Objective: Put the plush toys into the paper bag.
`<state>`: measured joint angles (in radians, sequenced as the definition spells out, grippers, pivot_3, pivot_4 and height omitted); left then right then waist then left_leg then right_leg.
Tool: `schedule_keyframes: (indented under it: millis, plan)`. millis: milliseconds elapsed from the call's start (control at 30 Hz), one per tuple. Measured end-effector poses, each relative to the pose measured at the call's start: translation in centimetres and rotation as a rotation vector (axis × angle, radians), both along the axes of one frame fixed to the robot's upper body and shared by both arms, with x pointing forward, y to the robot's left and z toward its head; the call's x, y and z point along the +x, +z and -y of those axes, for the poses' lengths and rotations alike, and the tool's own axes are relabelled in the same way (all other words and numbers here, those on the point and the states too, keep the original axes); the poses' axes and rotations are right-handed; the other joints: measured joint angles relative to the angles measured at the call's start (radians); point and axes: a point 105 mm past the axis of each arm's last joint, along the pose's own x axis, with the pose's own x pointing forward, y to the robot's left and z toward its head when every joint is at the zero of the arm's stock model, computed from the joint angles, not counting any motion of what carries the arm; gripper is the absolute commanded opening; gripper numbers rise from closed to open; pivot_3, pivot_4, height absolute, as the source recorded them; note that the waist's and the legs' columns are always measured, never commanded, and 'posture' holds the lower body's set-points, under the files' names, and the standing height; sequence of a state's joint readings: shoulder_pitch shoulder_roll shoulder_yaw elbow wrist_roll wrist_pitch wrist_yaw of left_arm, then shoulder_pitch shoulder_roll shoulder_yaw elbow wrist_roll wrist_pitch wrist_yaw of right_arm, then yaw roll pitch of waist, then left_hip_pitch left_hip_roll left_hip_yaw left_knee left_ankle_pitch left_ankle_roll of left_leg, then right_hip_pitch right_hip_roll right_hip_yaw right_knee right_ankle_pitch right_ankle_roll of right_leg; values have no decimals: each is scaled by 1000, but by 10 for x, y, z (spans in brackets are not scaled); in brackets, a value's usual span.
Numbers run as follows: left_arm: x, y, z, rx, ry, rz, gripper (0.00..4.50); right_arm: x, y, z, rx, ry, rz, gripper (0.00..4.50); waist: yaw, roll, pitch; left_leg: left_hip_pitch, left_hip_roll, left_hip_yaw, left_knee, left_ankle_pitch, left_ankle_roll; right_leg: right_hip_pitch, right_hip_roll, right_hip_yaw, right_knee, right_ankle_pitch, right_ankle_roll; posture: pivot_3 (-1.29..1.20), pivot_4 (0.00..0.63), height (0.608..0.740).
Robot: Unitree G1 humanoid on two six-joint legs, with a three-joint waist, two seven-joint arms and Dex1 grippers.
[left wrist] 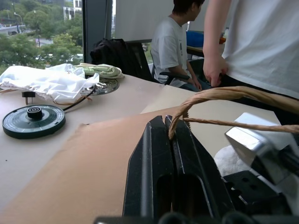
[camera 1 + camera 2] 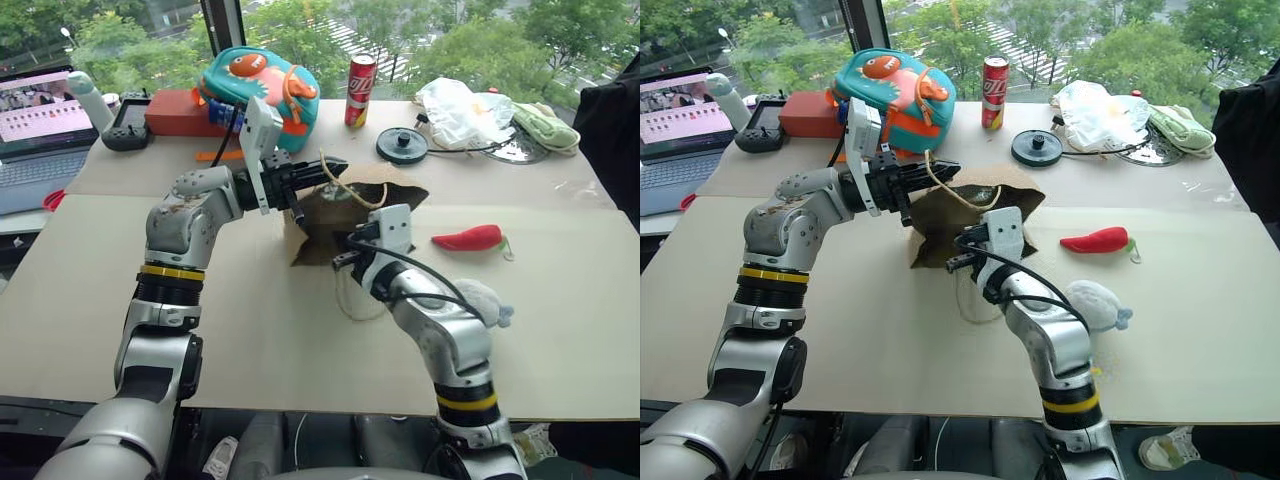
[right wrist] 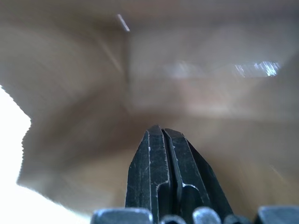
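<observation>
The brown paper bag (image 2: 316,218) lies mid-table, its mouth lifted toward me. My left gripper (image 2: 338,166) is shut on one tan cord handle (image 1: 224,94) and holds it up. At the bag's mouth my right gripper (image 2: 341,260) is shut with nothing in it; the right wrist view looks into the bag's brown inside past the shut fingers (image 3: 154,158). To the right of the bag the red chili plush toy (image 2: 468,238) lies on the table. Beside my right forearm sits the whitish-grey fluffy plush toy (image 2: 488,299).
Along the table's far edge stand a teal backpack (image 2: 262,80), a red can (image 2: 360,90), a black disc (image 2: 402,145), a white plastic bag (image 2: 462,110) and a green cloth (image 2: 545,125). A laptop (image 2: 40,120) is far left. One person stands and another sits beyond the right side.
</observation>
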<state>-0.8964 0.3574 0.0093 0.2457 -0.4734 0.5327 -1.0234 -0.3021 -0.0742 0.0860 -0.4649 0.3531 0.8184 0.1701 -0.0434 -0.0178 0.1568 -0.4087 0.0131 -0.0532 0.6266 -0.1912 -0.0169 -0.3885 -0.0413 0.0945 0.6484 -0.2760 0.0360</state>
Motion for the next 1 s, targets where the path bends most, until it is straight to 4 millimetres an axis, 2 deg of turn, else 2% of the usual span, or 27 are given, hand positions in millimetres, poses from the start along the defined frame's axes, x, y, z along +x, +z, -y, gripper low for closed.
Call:
schedule_keyframes:
  millis: [100, 167, 200, 267, 367, 500, 533, 567, 633, 833, 1000]
  plan:
    - [0, 0, 0, 0, 1, 0, 0, -7, 2, 12, 6, -13, -8, 62, 0, 0, 0, 0, 0, 0, 0, 0, 0, 0, 0, 0, 0, 0, 0, 0, 150, 739]
    - [0, 0, 0, 0, 1, 0, 0, -9, 2, 31, 0, -58, -21, 62, 0, 0, 0, 0, 0, 0, 0, 0, 0, 0, 0, 0, 0, 0, 0, 0, 150, 739]
    - [0, 0, 0, 0, 1, 0, 0, -8, 2, 45, -12, -103, -25, 319, 0, 0, 0, 0, 0, 0, 0, 0, 0, 0, 0, 0, 0, 0, 0, 0, 150, 739]
    - [0, 0, 0, 0, 1, 0, 0, -6, 4, 60, -17, -153, -25, 770, 0, 0, 0, 1, 0, 1, 0, 0, 0, 0, 0, 0, 0, 0, 0, 0, 150, 739]
    - [0, 0, 1, 0, -3, 0, 0, -11, 8, 74, -15, -187, -27, 1868, -3, 0, 0, 1, 0, 1, -1, 0, 0, 0, 0, 0, 0, 0, 0, 0, 150, 739]
    - [0, -2, 0, 5, -4, -4, 0, -28, 13, 106, -70, -250, -34, 3213, 0, 0, 0, -1, 0, 1, 0, 0, 0, 0, 0, 0, -1, 0, 0, 0, 150, 739]
    - [0, -3, -1, 6, -3, -5, 0, -32, 14, 114, -96, -271, -34, 3418, 1, 0, 0, -1, -1, 1, 0, 0, 0, 0, -1, 0, -1, 0, 0, 0, 150, 739]
    - [-1, -4, 0, 6, -6, -7, 0, -37, 14, 121, -121, -284, -43, 3885, 2, 0, 0, -1, -1, 1, 0, 0, 0, 0, -1, 0, -1, 0, 0, 0, 150, 739]
    - [-1, -5, -1, 6, -5, -10, 0, -49, 7, 133, -180, -295, -84, 4457, 3, 0, 0, -1, -1, 1, 0, 0, 0, 0, -1, 0, -2, 0, 0, 0, 150, 739]
    - [-2, -7, 4, 3, -21, -16, 0, -72, -13, 158, -303, -310, -218, 4457, -2, 0, 0, 1, 0, 2, 0, 0, 0, 1, 0, 1, -1, -2, 4, 0, 150, 739]
    - [-2, -7, 5, 0, -25, -15, 0, -71, -36, 164, -316, -350, -320, 4457, -1, 0, 0, 1, 0, 2, 0, 0, 0, 1, 0, 2, -1, -3, 4, 0, 150, 739]
